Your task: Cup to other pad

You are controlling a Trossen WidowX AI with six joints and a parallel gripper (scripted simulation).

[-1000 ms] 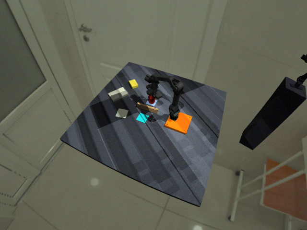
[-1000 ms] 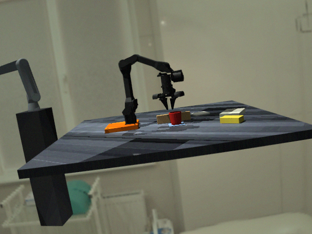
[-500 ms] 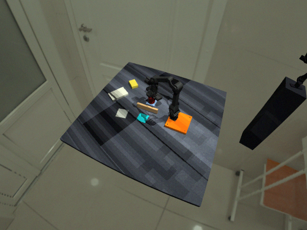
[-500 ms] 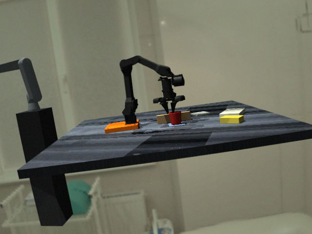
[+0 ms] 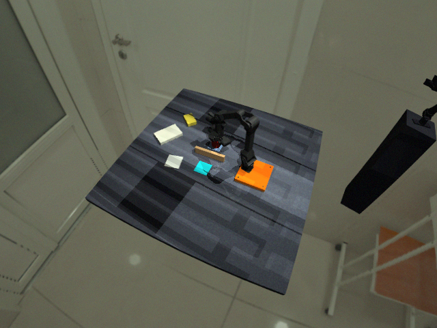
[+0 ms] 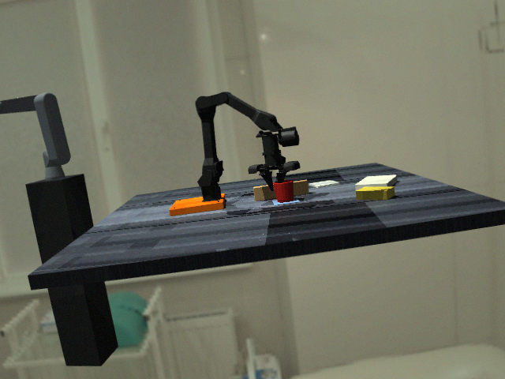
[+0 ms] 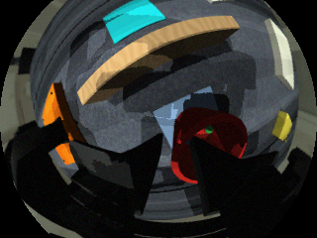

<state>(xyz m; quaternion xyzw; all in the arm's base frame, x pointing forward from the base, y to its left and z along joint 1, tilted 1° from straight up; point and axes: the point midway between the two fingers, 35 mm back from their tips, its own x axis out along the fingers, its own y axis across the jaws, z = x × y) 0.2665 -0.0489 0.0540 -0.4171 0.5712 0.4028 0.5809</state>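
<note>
Exterior view shows the red cup (image 6: 283, 190) upright on a pale blue pad (image 6: 294, 200), toward the counter's (image 6: 326, 222) far edge. The gripper (image 6: 274, 181) hangs at its rim, partly open, gripping nothing.

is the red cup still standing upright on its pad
Upright: the red cup stands straight on the pale blue pad, rim up, a green marble inside.

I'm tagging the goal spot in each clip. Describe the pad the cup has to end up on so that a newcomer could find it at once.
Start at the orange base plate under the arm, then look to the wooden bar lying across the table. The target pad lies flat on the near side of that bar in the top view, opposite the red cup. It is the only bright turquoise square; its flat neighbours are white.
</note>
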